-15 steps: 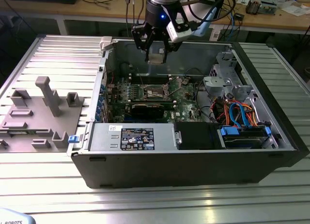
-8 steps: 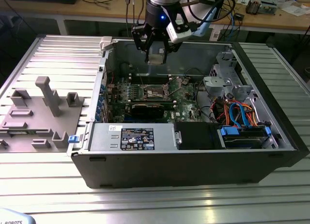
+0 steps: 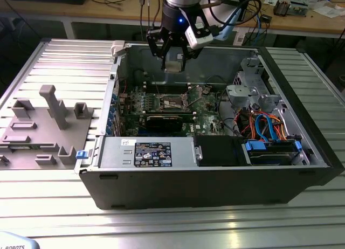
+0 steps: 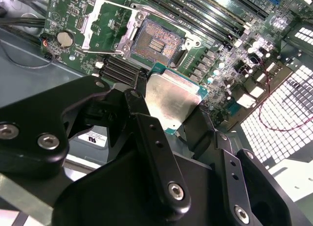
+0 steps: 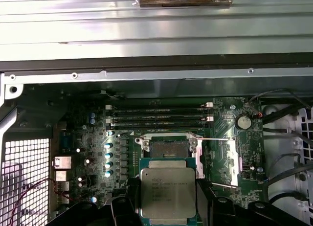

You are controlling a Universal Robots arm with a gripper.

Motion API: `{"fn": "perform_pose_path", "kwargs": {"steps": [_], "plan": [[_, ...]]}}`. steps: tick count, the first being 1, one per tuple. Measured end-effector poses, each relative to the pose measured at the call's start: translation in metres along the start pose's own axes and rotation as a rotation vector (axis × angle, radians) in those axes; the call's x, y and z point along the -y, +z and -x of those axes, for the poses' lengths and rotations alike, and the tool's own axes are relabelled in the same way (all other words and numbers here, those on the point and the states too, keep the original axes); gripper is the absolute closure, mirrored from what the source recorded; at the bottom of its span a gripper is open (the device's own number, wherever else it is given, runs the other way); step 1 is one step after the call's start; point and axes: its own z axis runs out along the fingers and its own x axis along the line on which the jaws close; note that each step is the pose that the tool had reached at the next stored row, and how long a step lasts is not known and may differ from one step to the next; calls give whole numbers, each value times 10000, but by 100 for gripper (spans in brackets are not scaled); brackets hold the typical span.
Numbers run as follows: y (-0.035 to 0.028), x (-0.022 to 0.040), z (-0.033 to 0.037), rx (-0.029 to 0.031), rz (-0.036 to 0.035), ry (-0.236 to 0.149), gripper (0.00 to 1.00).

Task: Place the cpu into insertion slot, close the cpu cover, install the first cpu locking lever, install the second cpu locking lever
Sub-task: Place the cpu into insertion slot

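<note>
Fingers [image 4: 146, 128] around cpu [image 4: 173, 101], above insertion slot [image 4: 156, 42]

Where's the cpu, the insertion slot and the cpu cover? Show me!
the cpu [image 4: 171, 101], second wrist view, on its silvery top face.
the insertion slot [image 4: 156, 44], second wrist view, on its dark centre.
the cpu cover [image 4: 134, 30], second wrist view, on the frame's side bar nearest the slot.

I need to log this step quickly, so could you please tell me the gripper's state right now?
The gripper is shut on the cpu, held in the air, not yet in the insertion slot.
</note>
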Motion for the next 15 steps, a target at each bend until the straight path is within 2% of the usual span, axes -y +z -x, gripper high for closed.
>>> {"fn": "perform_pose_path", "kwargs": {"steps": [15], "plan": [[48, 4, 1, 0, 0, 0, 45]]}}
